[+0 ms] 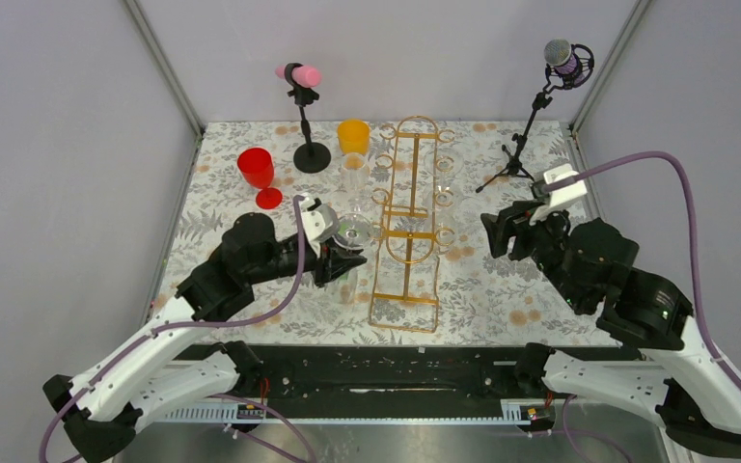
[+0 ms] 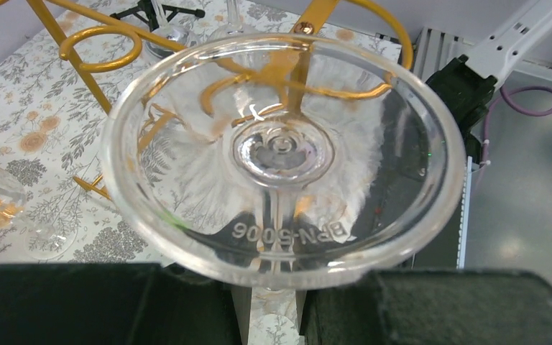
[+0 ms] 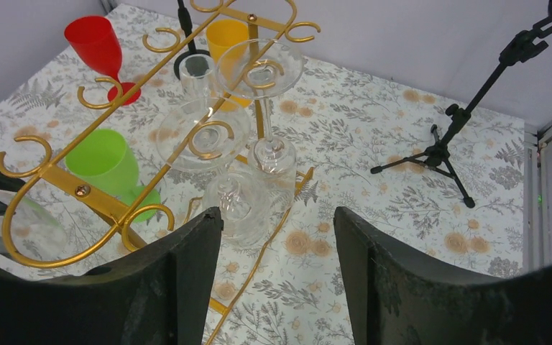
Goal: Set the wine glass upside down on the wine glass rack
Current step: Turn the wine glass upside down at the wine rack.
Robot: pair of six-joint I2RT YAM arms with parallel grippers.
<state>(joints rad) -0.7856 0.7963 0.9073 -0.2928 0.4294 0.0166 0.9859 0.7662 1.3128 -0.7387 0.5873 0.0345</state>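
My left gripper [image 1: 345, 257] is shut on the stem of a clear wine glass [image 1: 355, 231], just under its foot. The glass is held foot up, just left of the gold wine glass rack [image 1: 410, 222]. In the left wrist view the round foot [image 2: 282, 151] fills the frame above my gripper [image 2: 269, 305], with the rack's hooks [image 2: 99, 44] behind it. The bowl is hidden. My right gripper [image 1: 495, 236] hovers open right of the rack with nothing in it; its fingers [image 3: 277, 223] frame mostly bare tablecloth.
Two clear glasses [image 3: 259, 68] [image 3: 203, 135] hang foot up on the rack's right side. A green cup [image 3: 108, 159], a red glass [image 1: 257, 171] and an orange cup [image 1: 353, 135] stand left of the rack. Microphone stands [image 1: 307, 145] [image 1: 516, 164] are at the back.
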